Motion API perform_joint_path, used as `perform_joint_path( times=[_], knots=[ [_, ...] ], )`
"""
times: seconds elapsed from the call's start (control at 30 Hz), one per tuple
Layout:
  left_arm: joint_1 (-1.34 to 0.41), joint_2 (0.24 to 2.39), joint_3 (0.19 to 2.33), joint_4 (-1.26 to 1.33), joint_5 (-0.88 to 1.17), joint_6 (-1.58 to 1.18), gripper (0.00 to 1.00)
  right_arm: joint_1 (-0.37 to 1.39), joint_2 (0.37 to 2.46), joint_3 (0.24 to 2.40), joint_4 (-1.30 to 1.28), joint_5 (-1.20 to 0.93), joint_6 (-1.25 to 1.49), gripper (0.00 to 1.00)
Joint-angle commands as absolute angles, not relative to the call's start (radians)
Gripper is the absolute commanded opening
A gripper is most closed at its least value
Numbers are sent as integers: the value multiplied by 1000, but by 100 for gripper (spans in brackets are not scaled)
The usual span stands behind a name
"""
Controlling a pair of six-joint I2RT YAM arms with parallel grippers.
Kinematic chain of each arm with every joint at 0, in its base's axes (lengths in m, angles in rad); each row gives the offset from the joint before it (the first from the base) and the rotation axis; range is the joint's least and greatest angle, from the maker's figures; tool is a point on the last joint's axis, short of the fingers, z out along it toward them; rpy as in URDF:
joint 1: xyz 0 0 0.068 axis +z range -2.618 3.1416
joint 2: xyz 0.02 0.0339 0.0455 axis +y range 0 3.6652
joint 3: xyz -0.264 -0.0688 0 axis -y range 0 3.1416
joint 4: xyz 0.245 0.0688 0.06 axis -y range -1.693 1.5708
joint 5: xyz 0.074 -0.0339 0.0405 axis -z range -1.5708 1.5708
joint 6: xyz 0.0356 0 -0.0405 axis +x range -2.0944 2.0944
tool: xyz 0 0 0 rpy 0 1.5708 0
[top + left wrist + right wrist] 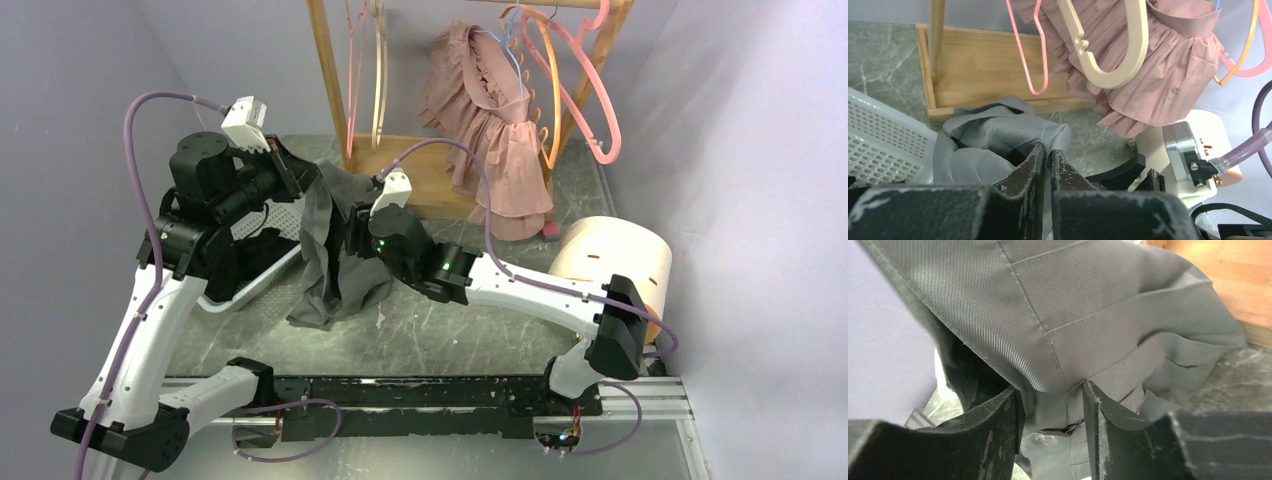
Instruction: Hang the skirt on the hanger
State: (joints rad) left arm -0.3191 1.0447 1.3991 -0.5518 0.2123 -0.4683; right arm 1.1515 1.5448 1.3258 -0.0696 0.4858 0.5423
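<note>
**A:** Two arms on the grey twill skirt [330,265] here. It's centre-left in the top view, hanging from the left gripper between the white perforated basket [283,218] and the wooden rack [328,70].

**B:** Yep, left gripper [1048,155] is clamped tight on a thick stitched edge. Right gripper [1049,390] has its jaws spread, with a fold drooping between them, not pinched imo.

**A:** Looks soft, floppy and medium-weight, so it'll sag wherever it's unsupported. I'd grab the waistband at both ends and stretch it taut. Then feed it onto the cream plastic hanger [1108,60], upper middle of the left wrist view.
</note>
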Motion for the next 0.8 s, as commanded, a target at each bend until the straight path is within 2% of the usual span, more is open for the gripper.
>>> perform_joint_path(
  times=[0.0,0.1,0.23,0.3,0.33,0.4,0.5,0.53,0.7,0.73,0.77],
  knots=[
    [-327,1012,1392,-536,179,-455,7,1156,1549,1330,-165,615,576,42],
    [-327,1007,1388,-549,163,-445,7,1154,1532,1305,-190,618,572,34],
    [-326,998,1360,-555,126,-434,7,1141,1519,1268,-201,575,556,29],
    [-327,995,1338,-554,112,-434,7,1119,1525,1256,-216,537,553,31],
    [-327,993,1327,-552,109,-433,7,1107,1528,1250,-220,512,551,36],
    [-327,990,1308,-550,102,-433,7,1086,1535,1233,-217,477,544,40],
    [-326,993,1289,-559,95,-432,7,1052,1543,1213,-189,411,523,40],
    [-327,995,1280,-560,94,-433,7,1039,1546,1207,-177,387,514,36],
    [-326,994,1203,-539,81,-423,9,980,1505,1195,-144,339,485,4],
    [-326,997,1187,-540,67,-420,11,966,1491,1202,-159,340,490,0],
    [-327,1004,1166,-545,53,-419,14,950,1476,1205,-180,341,497,0]
  ],
)
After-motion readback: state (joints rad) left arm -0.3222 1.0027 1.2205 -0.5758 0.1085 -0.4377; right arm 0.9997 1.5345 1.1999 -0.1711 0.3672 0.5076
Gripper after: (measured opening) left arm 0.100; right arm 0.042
